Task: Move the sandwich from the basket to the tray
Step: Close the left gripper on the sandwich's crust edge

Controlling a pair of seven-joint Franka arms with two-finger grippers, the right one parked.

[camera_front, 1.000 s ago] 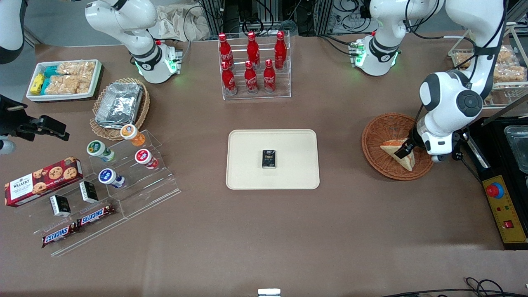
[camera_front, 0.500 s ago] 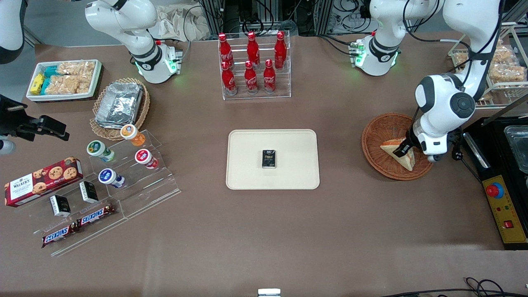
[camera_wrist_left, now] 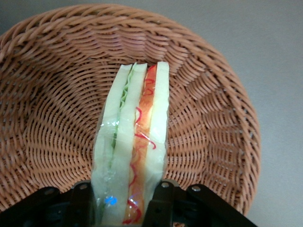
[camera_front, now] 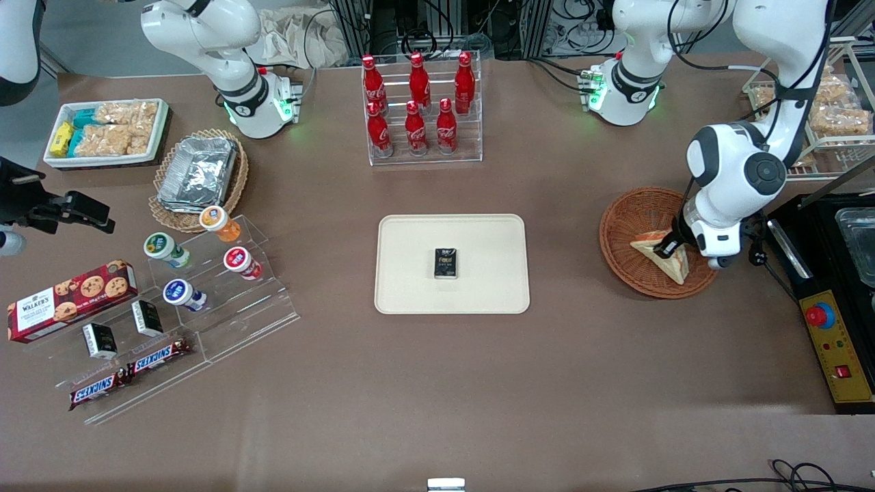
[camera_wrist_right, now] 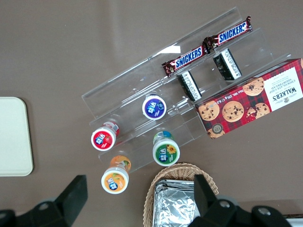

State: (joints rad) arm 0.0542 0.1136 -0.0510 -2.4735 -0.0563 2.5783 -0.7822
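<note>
Your sandwich (camera_wrist_left: 135, 146) stands on its edge inside the basket (camera_front: 632, 219), at the end of the table where the working arm is, and the gripper (camera_front: 668, 246) sits low in the basket with its two fingers (camera_wrist_left: 161, 198) pressed on both bread faces, so it is clamped on the sandwich. I think the soft bread is the first danger: it can be squeezed or slip in its wrapper when you lift, because the fingers hold only one end of the wedge. The sandwich could also catch on the woven wall and drag the light basket with it if you move sideways too early. On the tray (camera_front: 410, 287) one small dark box (camera_front: 446, 263) already lies in the middle, so choose a bare part, or the sandwich may land on it and tip over. Counting: one sandwich, one reddish basket, one tray, one box on it, and six red bottles (camera_front: 415, 102) in the rack farther from the front camera.
</note>
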